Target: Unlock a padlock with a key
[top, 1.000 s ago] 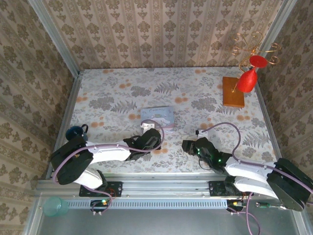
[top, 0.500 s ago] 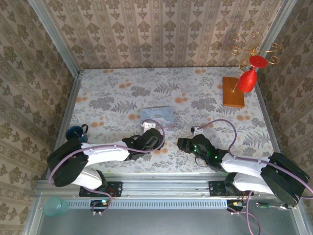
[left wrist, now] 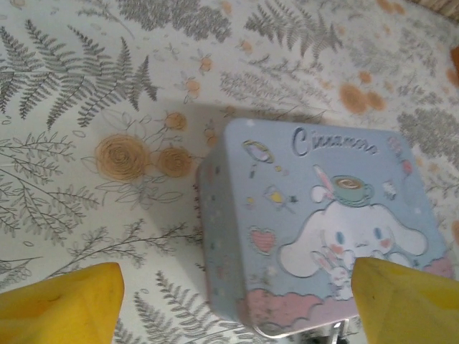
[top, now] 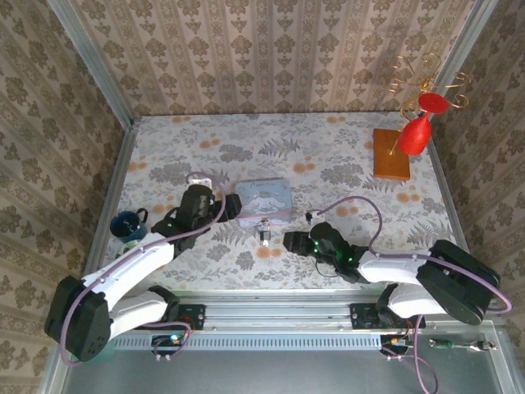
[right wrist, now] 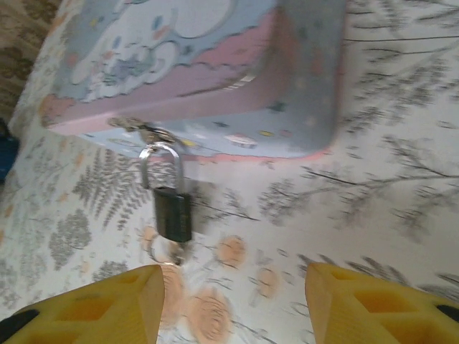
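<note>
Left gripper (left wrist: 233, 312): its yellow fingers (left wrist: 61, 308) are spread wide and nothing is held between them; in the overhead view it is placed just beside the tin's left edge.
Tin (left wrist: 323, 229): laid flat, lid up, on the floral table (top: 353, 156).
Padlock (right wrist: 173, 213): found on the table against the tin's near side, its shackle hooked through the tin's clasp.
Key (right wrist: 171, 251): a small metal bit is made out at the padlock's lower end, too blurred for more to be told.
Right gripper (right wrist: 233, 308): fingers are held apart and empty, pointed at the padlock, near but not touching.
Cup (top: 127, 224): set at the table's left edge.
</note>
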Robot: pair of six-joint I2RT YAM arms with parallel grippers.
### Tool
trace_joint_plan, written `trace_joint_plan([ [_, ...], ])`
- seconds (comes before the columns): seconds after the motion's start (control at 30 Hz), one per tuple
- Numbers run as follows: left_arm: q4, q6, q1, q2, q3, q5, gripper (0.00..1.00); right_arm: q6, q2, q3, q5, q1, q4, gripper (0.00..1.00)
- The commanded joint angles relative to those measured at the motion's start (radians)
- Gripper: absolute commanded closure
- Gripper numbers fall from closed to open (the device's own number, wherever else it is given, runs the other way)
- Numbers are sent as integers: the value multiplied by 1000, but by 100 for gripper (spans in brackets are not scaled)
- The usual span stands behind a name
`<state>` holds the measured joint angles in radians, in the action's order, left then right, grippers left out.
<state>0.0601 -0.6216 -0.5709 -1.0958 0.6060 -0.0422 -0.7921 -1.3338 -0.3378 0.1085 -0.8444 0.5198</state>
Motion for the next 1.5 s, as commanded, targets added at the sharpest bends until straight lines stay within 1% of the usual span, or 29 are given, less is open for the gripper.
trace_joint_plan([
  [0.0,24,90,61,-67,33,209,16,-17,-51,-49,-49,-12,58,44],
  [0.03,18,92,72,-85,37,226,16,-21,-88,-60,-50,-12,58,44],
  [0.13,-28,82,107,-131,28,277,14,-30,-135,-83,-55,-13,71,44],
  [0.2,-63,73,108,-164,26,310,14,-26,-169,-105,-60,-13,66,43],
  [0.23,-75,69,132,-178,27,321,14,-22,-183,-119,-61,-14,57,43],
  [0.37,-133,54,133,-245,38,376,14,-12,-246,-176,-79,-14,31,43],
  [0.53,-139,50,123,-282,41,335,14,-18,-307,-227,-81,-13,10,44],
  [0.7,-116,62,120,-308,43,307,14,-29,-353,-289,-75,-12,-75,44],
  [0.77,-119,58,121,-308,32,293,14,-34,-357,-291,-67,-12,-83,44],
  [0.83,-124,58,120,-316,28,295,14,-36,-355,-291,-58,-12,-86,45],
  [0.93,-125,63,120,-338,33,311,18,-35,-358,-293,-54,-13,-91,46],
  [1.07,-124,67,120,-357,41,316,20,-38,-377,-307,-59,-15,-107,47],
  [1.1,-125,68,91,-356,40,311,20,-39,-382,-311,-61,-18,-107,48],
  [1.4,-100,68,68,-369,47,274,21,-19,-412,-354,-53,-41,-145,54],
  [1.47,-98,59,66,-372,45,261,22,-20,-410,-348,-47,-42,-135,56],
])
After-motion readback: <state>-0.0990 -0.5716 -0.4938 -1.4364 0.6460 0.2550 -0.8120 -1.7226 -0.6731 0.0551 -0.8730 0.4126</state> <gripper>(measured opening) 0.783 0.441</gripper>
